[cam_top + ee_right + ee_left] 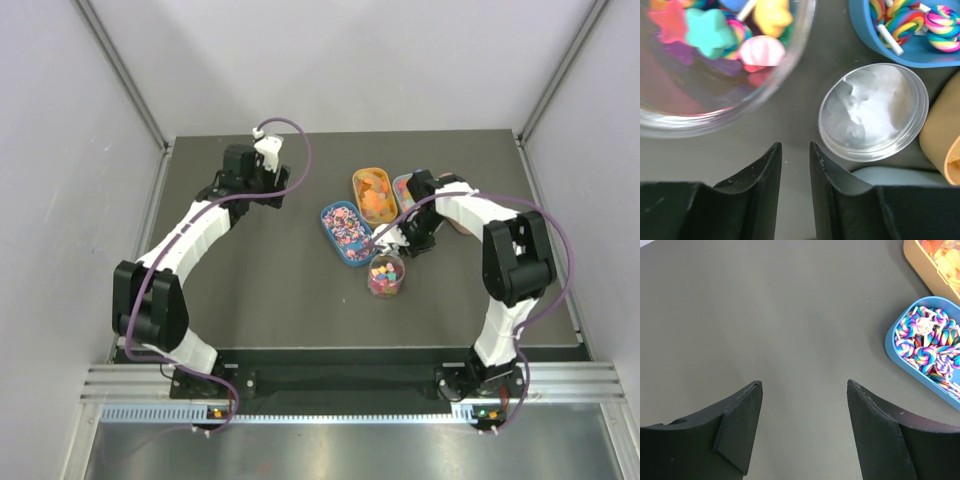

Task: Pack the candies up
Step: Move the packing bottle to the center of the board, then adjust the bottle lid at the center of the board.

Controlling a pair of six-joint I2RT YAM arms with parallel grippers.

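Note:
The candies are small and multicoloured. Swirl lollipops fill a blue oval tray (346, 232), also in the left wrist view (920, 347). Orange gummies fill an orange tray (375, 195). Star and rounded pieces lie in a clear round jar (386, 275), at top left of the right wrist view (715, 55). My right gripper (393, 241) hangs low between the jar and the trays. Its jaws (795, 146) are only slightly apart, with bare table between them. A clear round lid (873, 112) lies just beyond its right finger. My left gripper (275, 185) (805, 385) is wide open and empty over bare table, left of the trays.
A pale blue-grey tray (404, 186) sits right of the orange one, mostly under my right arm; its edge shows in the right wrist view (895, 176). The orange tray's corner (945, 150) is close on the right. Grey walls surround the dark table (250, 290).

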